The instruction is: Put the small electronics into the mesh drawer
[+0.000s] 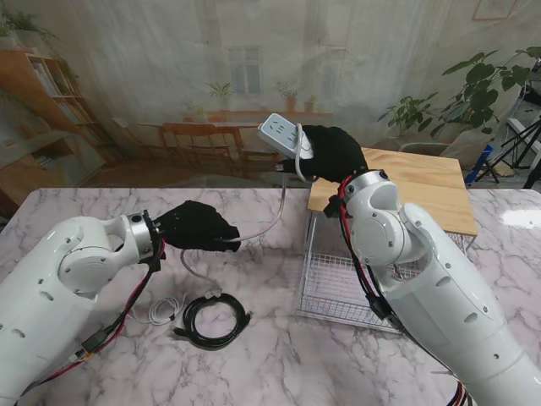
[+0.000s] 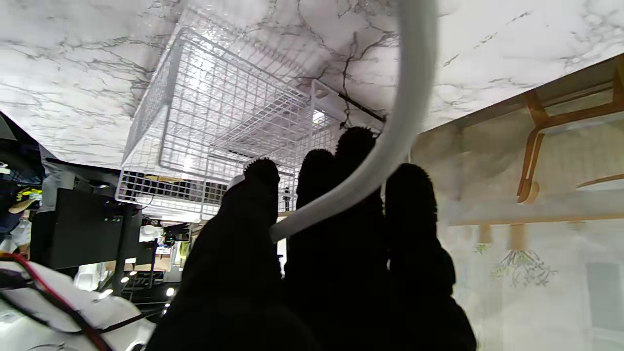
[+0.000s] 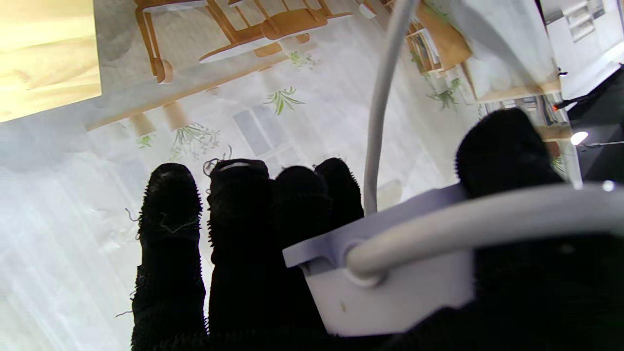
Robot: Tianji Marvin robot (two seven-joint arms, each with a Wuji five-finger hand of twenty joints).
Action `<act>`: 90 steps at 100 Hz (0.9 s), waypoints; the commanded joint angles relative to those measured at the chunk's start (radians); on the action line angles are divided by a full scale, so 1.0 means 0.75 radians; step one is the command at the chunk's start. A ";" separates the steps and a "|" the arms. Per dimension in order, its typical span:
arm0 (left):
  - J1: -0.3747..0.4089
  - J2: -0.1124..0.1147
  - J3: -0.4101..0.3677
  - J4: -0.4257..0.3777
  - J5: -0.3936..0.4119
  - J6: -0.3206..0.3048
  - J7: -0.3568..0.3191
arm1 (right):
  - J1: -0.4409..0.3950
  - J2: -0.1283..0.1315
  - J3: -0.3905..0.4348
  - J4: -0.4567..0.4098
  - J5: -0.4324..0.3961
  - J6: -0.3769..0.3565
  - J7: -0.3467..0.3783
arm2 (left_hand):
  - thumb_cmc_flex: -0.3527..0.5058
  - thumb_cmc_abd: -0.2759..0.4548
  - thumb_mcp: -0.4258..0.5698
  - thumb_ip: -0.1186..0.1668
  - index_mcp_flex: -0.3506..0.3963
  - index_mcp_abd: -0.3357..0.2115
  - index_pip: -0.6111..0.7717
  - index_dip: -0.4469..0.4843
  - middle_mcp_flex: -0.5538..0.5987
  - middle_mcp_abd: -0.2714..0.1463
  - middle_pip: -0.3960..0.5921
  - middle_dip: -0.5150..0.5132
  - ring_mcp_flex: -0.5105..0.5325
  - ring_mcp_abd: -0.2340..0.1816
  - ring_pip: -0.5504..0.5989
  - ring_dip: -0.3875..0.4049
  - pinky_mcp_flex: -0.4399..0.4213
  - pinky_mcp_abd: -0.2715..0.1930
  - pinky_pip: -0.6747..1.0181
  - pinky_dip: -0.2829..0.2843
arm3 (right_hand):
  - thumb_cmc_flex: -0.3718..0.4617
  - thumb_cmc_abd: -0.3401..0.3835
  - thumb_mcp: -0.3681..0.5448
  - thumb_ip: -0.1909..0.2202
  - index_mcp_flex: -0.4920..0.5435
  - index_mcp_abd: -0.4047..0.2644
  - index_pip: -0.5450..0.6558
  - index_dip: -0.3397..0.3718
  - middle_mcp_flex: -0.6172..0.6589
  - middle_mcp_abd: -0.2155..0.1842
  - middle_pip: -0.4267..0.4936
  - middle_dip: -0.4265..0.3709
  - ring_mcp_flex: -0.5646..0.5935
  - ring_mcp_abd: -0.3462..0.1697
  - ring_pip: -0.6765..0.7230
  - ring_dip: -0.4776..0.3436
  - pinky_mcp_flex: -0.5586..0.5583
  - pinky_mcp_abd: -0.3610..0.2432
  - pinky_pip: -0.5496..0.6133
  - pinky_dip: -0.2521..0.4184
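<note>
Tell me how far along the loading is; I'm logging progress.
Nothing looks loaded: the mesh drawer appears empty. In hand: the right hand holds the white power strip raised, while the left hand grips its white cord. Left: the black coiled cable and small white cable on the table.

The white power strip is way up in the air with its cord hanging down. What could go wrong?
The right hand holds the power strip high, so a slip could drop it outside the mesh drawer. Its white cord runs to the left hand; it might snag the drawer's rim or drag the black cable coil.
</note>
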 commanded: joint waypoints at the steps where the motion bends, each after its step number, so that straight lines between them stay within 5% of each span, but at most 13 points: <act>1: 0.016 0.017 -0.007 -0.033 -0.016 -0.036 -0.036 | 0.022 -0.011 -0.009 0.028 -0.005 0.025 -0.013 | 0.111 0.065 0.040 -0.005 0.013 -0.072 0.102 0.054 0.028 0.039 0.033 0.016 0.047 0.014 0.044 0.022 0.020 -0.015 0.046 0.007 | 0.309 0.223 0.374 -0.021 0.097 -0.327 0.115 0.001 0.118 -0.093 0.130 0.005 0.026 -0.081 0.108 0.009 0.003 0.026 0.028 0.014; 39: 0.099 0.033 -0.105 -0.191 -0.053 -0.170 -0.068 | 0.097 0.000 -0.128 0.177 -0.133 0.034 0.009 | 0.111 0.065 0.032 -0.005 0.019 -0.082 0.096 0.070 0.035 0.032 0.024 0.037 0.046 0.007 0.051 0.038 0.022 -0.027 0.048 0.017 | 0.312 0.220 0.373 -0.020 0.100 -0.320 0.116 -0.007 0.126 -0.089 0.134 0.001 0.032 -0.079 0.126 0.016 0.006 0.027 0.038 0.018; 90: 0.060 0.029 -0.172 -0.317 -0.068 -0.183 -0.070 | 0.037 0.038 -0.180 0.206 -0.255 -0.121 0.061 | 0.111 0.067 0.026 -0.001 0.022 -0.079 0.082 0.086 0.045 0.031 0.030 0.065 0.049 0.011 0.075 0.063 0.021 -0.029 0.058 0.035 | 0.309 0.216 0.379 -0.021 0.104 -0.325 0.119 -0.017 0.134 -0.095 0.135 -0.004 0.038 -0.079 0.131 0.016 0.012 0.028 0.038 0.018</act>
